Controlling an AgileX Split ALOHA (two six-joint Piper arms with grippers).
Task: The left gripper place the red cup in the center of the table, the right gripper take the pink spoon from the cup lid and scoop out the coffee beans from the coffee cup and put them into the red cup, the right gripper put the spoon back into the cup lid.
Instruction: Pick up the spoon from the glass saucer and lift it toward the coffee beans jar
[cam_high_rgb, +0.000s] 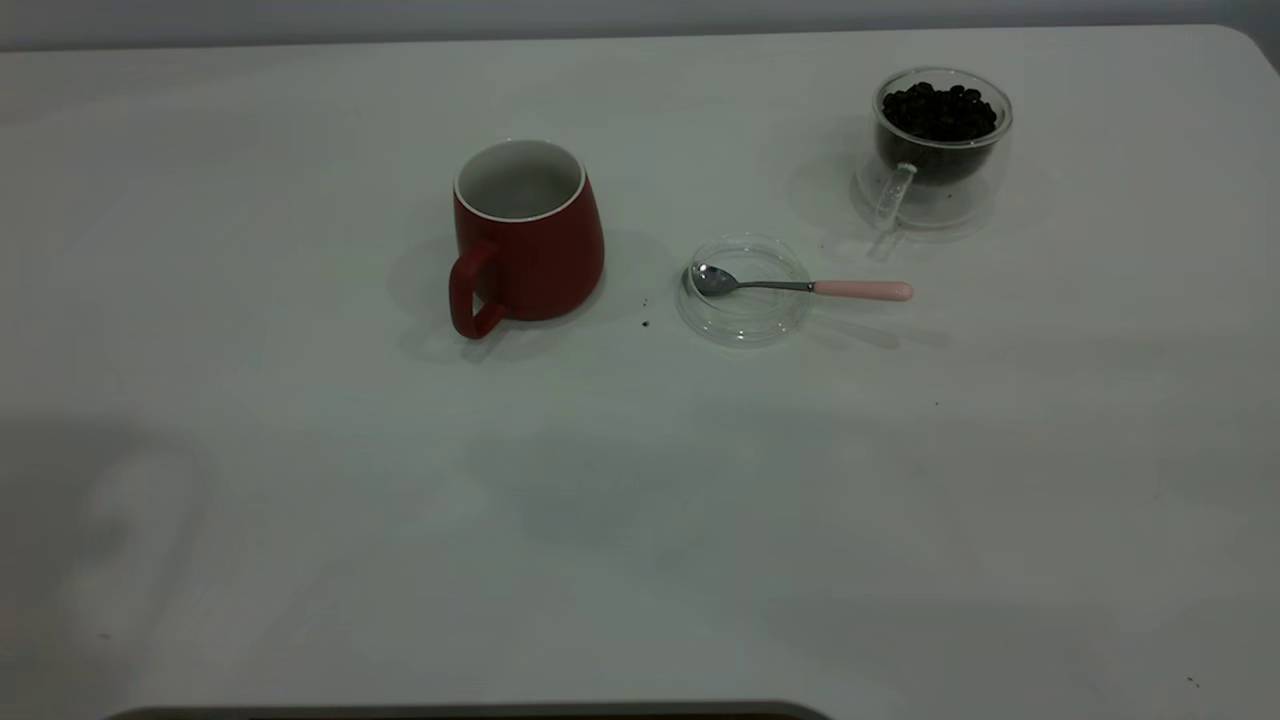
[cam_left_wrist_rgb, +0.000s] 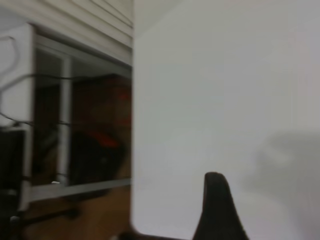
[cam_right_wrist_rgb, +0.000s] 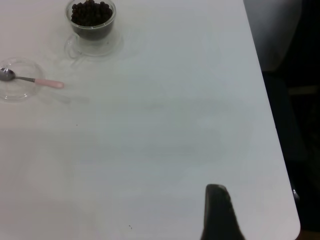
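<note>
The red cup (cam_high_rgb: 527, 235), white inside, stands upright near the table's middle, handle toward the front left. To its right lies the clear glass cup lid (cam_high_rgb: 745, 318) with the pink-handled spoon (cam_high_rgb: 800, 286): bowl in the lid, handle sticking out right. The glass coffee cup (cam_high_rgb: 940, 140) full of beans stands at the back right. The right wrist view shows the coffee cup (cam_right_wrist_rgb: 91, 22), spoon (cam_right_wrist_rgb: 35, 80) and lid (cam_right_wrist_rgb: 17, 95) far off. Only a dark tip of my left gripper (cam_left_wrist_rgb: 216, 210) and of my right gripper (cam_right_wrist_rgb: 216, 212) shows; neither appears in the exterior view.
A small dark crumb (cam_high_rgb: 645, 323) lies between cup and lid. The left wrist view looks over the table's edge (cam_left_wrist_rgb: 133, 150) at shelving and cables beyond. The right wrist view shows the table's right edge (cam_right_wrist_rgb: 272, 130).
</note>
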